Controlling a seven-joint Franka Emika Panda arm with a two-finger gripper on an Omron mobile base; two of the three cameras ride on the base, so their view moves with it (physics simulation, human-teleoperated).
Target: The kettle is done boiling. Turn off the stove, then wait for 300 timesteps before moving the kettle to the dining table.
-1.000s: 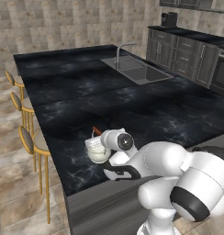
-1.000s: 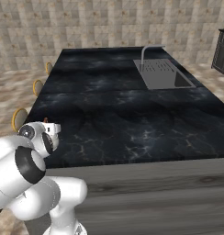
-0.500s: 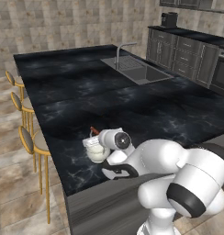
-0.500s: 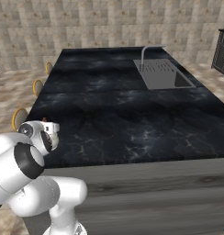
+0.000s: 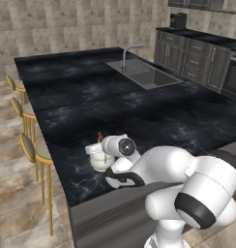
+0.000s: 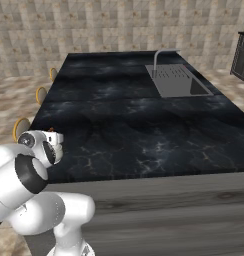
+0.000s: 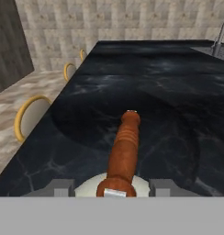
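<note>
Set the kettle [image 5: 100,159] down on the bench [image 5: 139,114] near its stool-side edge; fingers [image 7: 62,188] parted off the handle (released moments earlier), so delivery looked done.

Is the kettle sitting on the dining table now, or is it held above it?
Touching. In the left base view the kettle rests its base on the dining table near the stools' edge, with no gap showing beneath it.

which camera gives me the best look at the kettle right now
The left base view: the kettle stands on the dining table near its front edge, its pale round body clear beside the wrist. The hand view shows mainly the red-orange handle and a sliver of pale body. The right base view shows just an orange speck behind the wrist.
</note>
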